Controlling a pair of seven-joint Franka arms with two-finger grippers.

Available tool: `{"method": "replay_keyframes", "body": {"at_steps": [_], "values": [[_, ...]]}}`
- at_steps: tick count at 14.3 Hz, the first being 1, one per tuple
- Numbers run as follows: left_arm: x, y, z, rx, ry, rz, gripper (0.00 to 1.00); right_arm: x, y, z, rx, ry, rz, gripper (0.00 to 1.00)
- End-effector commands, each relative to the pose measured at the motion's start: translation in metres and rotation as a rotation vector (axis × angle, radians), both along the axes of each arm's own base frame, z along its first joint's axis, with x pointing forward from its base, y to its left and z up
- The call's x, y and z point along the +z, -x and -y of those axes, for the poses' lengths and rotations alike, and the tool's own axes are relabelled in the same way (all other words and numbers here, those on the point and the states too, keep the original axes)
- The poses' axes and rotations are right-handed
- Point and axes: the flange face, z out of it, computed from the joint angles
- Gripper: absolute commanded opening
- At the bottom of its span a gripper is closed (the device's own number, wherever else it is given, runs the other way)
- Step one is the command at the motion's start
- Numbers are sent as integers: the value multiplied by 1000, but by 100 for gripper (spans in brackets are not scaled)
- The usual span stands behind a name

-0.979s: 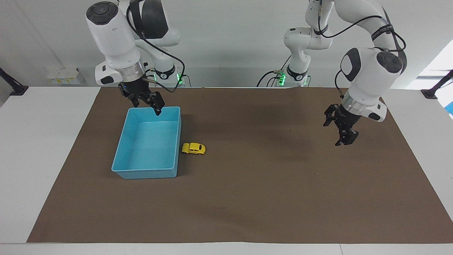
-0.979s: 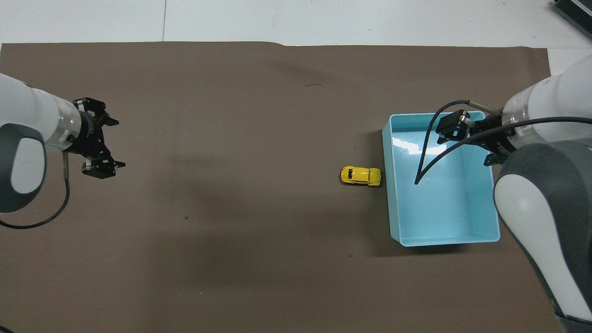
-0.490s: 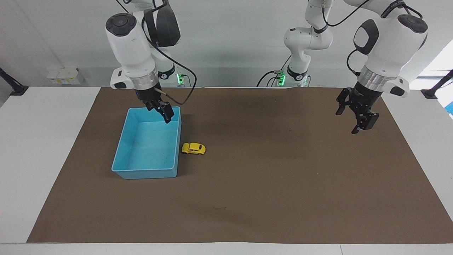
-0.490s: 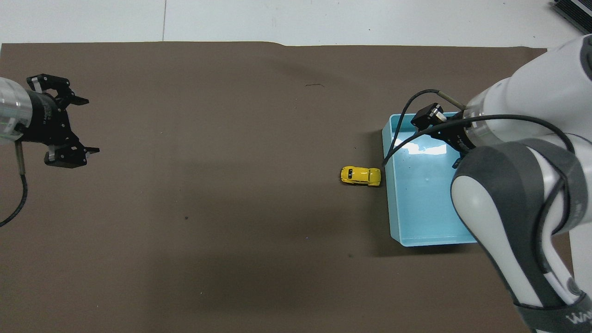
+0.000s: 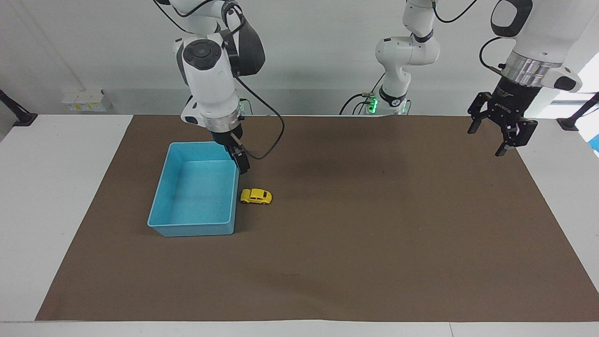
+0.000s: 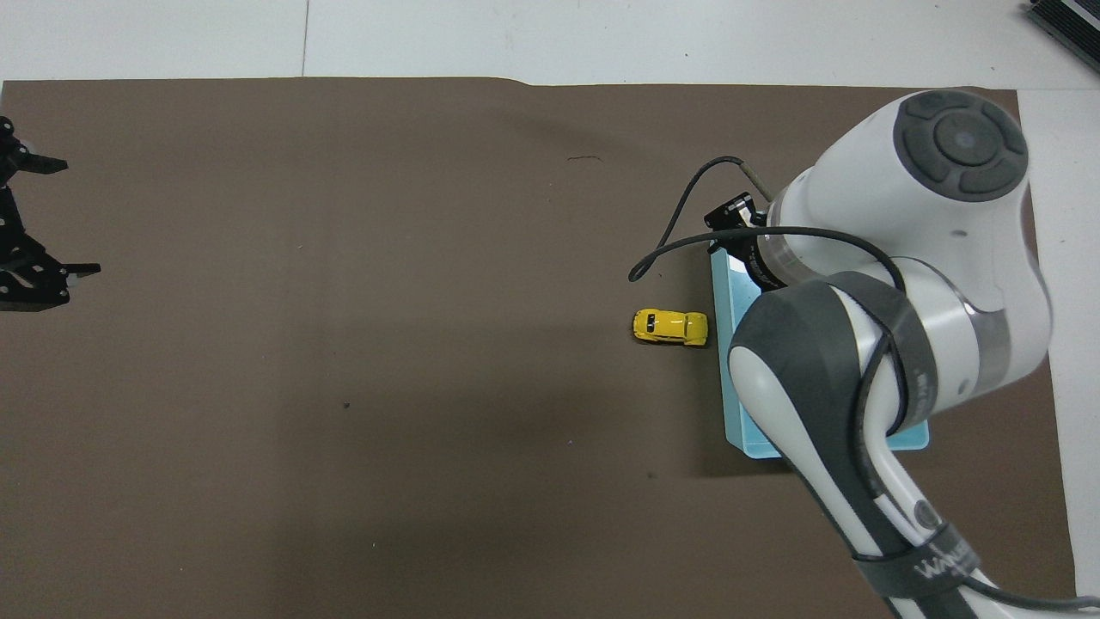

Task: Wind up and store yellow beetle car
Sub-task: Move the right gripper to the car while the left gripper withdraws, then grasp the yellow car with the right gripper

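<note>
The approach is in hand: the yellow beetle car (image 5: 256, 196) sits untouched on the surface just beside the blue bin (image 5: 164, 193), so the right gripper (image 5: 239, 161) (jaws spread, empty) must descend over it and pinch.

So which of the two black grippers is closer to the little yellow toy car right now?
The right gripper, hanging over the blue plastic bin's edge beside the yellow beetle car. The left gripper waits high over the brown mat's left-arm end.
</note>
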Motion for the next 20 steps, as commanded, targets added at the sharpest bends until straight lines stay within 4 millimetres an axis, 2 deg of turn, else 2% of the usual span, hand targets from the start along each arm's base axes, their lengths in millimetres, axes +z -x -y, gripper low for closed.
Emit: {"method": "replay_keyframes", "body": {"at_steps": [1, 3, 4, 8, 11, 14, 18, 20], "values": [[2, 6, 4, -135, -38, -28, 100, -12, -4, -15, -142, 17, 26, 100], [0, 14, 6, -354, -77, -61, 100, -21, -5, -24, -205, 40, 37, 100], [1, 18, 6, -475, -95, -64, 100, -31, -3, -42, -237, 60, 44, 100], [-4, 33, 5, -929, -143, -108, 100, -68, -11, -63, -388, 88, 68, 100], [-5, 39, 4, -1250, -172, -99, 100, -108, -12, -64, -418, 108, 65, 100], [-4, 41, 0, -1554, -212, -67, 100, -162, 7, -56, -491, 162, 76, 100], [-5, 42, 7, -1747, -283, -125, 100, -197, 29, -48, -470, 169, 82, 100], [7, 44, 9, -1781, -307, -105, 100, -205, 34, -46, -451, 184, 91, 98]]}}
